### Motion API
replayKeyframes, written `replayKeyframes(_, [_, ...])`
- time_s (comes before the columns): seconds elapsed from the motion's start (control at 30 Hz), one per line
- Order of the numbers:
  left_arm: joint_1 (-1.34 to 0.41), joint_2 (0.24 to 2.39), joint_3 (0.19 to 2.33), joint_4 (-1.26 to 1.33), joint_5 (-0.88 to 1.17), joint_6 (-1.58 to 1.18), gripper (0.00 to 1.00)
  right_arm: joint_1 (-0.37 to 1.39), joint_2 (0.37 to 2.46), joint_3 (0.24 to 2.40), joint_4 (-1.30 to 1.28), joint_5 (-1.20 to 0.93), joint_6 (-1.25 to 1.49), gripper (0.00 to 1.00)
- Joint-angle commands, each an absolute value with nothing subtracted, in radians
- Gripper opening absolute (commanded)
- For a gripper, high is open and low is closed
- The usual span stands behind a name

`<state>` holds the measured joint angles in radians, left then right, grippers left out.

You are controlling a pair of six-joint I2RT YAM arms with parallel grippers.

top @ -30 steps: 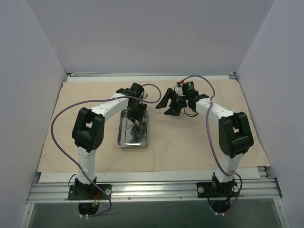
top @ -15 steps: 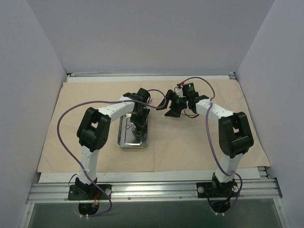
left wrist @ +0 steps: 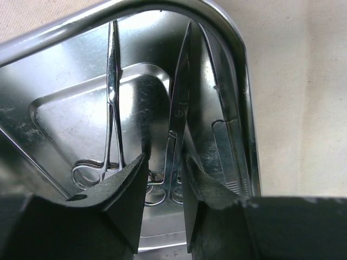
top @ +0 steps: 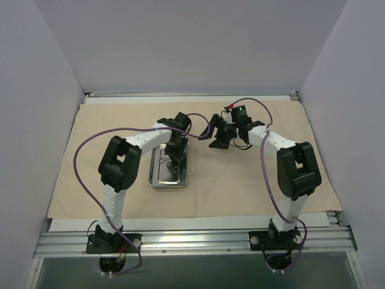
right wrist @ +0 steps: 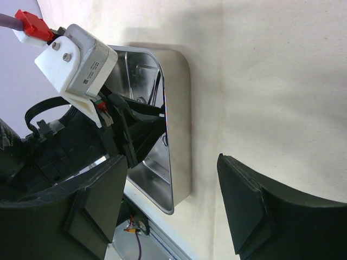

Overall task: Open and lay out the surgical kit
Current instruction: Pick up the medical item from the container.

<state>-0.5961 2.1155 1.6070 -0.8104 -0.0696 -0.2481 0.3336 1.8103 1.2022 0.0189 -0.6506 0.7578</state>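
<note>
Beige cloth (top: pixel 240 180), pale walls (top: pixel 192 48); left pincer (left wrist: pixel 164 161) part-open astride scissors (left wrist: pixel 179 108); right pincer (right wrist: pixel 172 162) wide, empty

White arms (top: pixel 147 137), black joints (top: pixel 115 164), purple cables (top: pixel 74 164)

No writing is legible; the print on the white housing (right wrist: pixel 81 57) is too blurred.

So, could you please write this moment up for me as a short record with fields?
Cloth wrap: opened out flat
Tray: on the cloth wrap, left of centre
Instruments: at least three, lying lengthwise in the tray
Left claw: down in the tray, jaws part-open astride the middle instrument
Right claw: wide open, empty, above the cloth wrap beside the tray
</note>
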Motion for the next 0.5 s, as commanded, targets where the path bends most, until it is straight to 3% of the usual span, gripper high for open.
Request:
replayKeyframes(0.0, [-0.614,2.209,1.568,-0.824,-0.103,-0.278,0.40,0.333,1.755,1.207,0.006,-0.660,0.741,0.68])
replayKeyframes(0.13, [-0.617,2.240,1.563,-0.830,-0.110,-0.287,0.39,0.337,1.753,1.213,0.005,-0.658,0.738,0.68])
replayKeyframes(0.47, [-0.620,2.302,1.559,-0.832,-0.141,-0.281,0.23,0.337,1.707,1.187,-0.028,-0.643,0.721,0.67])
